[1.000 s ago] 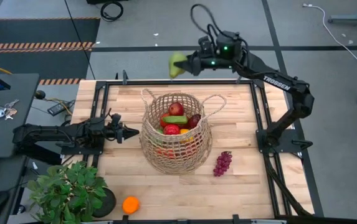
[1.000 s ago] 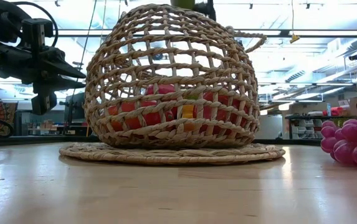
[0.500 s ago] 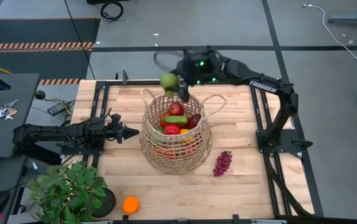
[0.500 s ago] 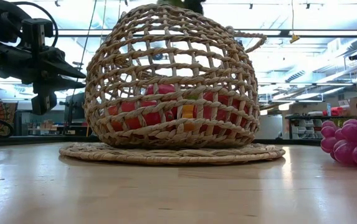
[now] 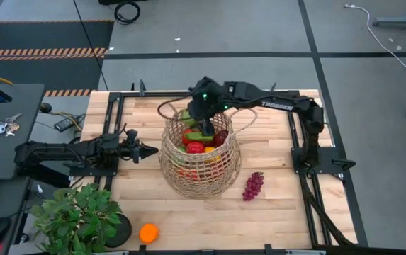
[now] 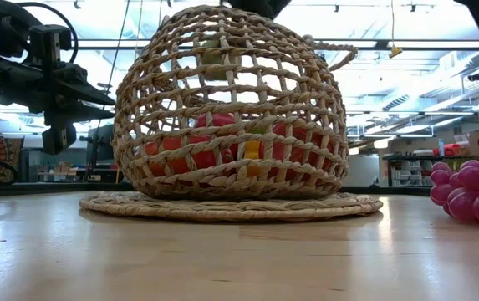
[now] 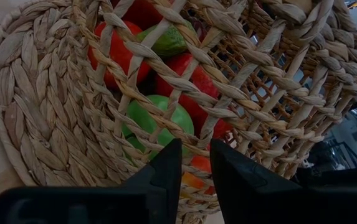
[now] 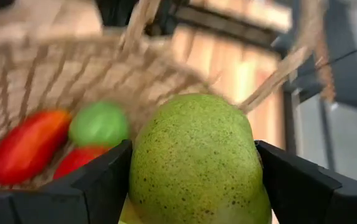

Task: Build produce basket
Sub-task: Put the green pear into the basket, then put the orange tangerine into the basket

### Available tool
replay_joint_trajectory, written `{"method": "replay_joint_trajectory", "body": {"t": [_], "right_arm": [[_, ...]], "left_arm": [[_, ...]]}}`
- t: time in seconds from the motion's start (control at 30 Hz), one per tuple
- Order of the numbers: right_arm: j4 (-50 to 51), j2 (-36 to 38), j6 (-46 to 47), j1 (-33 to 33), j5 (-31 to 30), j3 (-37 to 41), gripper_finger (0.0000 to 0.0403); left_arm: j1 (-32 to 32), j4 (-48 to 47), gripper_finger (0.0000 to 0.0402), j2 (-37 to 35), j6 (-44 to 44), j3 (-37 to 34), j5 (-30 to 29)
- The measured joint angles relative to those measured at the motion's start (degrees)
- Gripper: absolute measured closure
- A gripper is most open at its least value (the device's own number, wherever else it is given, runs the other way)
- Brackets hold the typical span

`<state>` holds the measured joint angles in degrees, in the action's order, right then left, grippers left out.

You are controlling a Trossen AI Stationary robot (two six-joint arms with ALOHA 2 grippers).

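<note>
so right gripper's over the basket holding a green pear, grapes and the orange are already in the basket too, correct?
Not quite. The right gripper does hold the green pear over the basket, but the high view shows the grapes and the orange lying on the table, outside the basket.
</note>
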<state>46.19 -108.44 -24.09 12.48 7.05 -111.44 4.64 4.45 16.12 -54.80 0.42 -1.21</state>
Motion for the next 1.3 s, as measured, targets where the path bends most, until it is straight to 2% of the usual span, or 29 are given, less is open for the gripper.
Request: {"method": "replay_joint_trajectory", "body": {"t": [0.13, 0.23, 0.47, 0.6, 0.73, 0.97, 1.13, 1.3], "right_arm": [[2.01, -2.43, 0.85, -0.09, 0.02, 0.0, 0.0082], [1.19, -4.3, 4.96, 0.08, 0.05, 0.0, 0.0079], [2.25, -6.87, 12.91, 0.82, 3.77, 0.0, 0.0015], [2.3, -6.4, 13.96, 1.26, 3.79, 0.0, 0.0014], [1.57, -3.07, 15.2, 2.33, 3.52, 0.02, 0.0016], [-3.39, 5.9, 22.75, 6.82, 1.84, 0.0, 0.0018], [2.72, 12.59, 27.84, 9.92, 0.68, 0.0, 0.0026], [11.02, 18.89, 29.45, 10.63, -4.17, 0.01, 0.0039]], "left_arm": [[0.0, 0.0, 0.0314, -0.02, -0.01, 0.0, 0.0], [0.0, 0.02, 0.0317, 0.0, -0.01, -0.01, 0.0], [0.0, 0.02, 0.0311, 0.0, 0.01, -0.01, 0.0], [0.0, 0.02, 0.0311, -0.02, -0.02, 0.0, 0.0], [0.0, 0.09, 0.0311, -0.02, -0.01, 0.0, 0.0], [-0.01, 0.04, 0.0315, -0.02, -0.02, 0.0, 0.0], [0.0, 0.02, 0.0316, 0.0, -0.01, 0.0, 0.0], [0.0, 0.02, 0.0311, -0.02, -0.03, 0.0, 0.0]]}}
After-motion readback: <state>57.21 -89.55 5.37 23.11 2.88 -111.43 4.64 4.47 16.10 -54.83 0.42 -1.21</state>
